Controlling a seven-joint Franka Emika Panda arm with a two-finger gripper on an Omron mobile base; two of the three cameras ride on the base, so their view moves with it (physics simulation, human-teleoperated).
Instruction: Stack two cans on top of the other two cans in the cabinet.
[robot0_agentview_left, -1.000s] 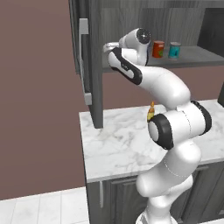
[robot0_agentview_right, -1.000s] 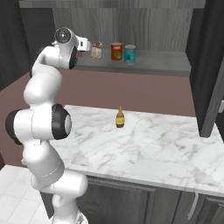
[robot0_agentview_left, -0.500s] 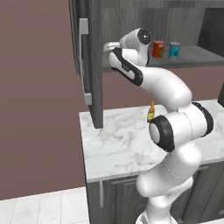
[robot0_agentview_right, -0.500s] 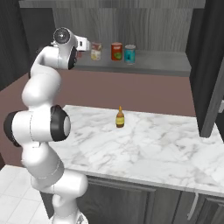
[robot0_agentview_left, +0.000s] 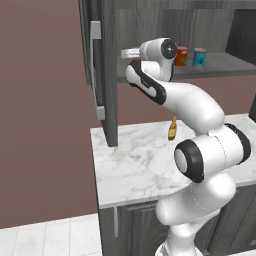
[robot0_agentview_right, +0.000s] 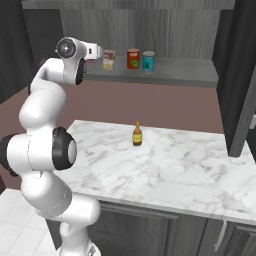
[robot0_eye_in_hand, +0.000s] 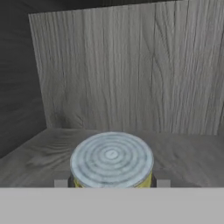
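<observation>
Yellow-labelled can (robot0_eye_in_hand: 112, 161) between pincer (robot0_eye_in_hand: 112, 183) tips, cabinet shelf (robot0_eye_in_hand: 183, 157)

white glossy arm (robot0_agentview_left: 195, 107), rounded bulky segments, black bands at joints, round dark cap with grey disc at wrist (robot0_agentview_right: 64, 47), small pale grey tool (robot0_agentview_right: 96, 51) housing, no cables visible

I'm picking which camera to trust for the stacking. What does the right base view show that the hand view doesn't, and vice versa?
Right base view adds: the red-orange can, the teal-blue can, and the amber bottle standing on the marble counter. Hand view adds: the ribbed silver top of a yellow-labelled can, close up between the claw tips. Both share the cabinet with its grey shelf and wood-grain back wall.
</observation>
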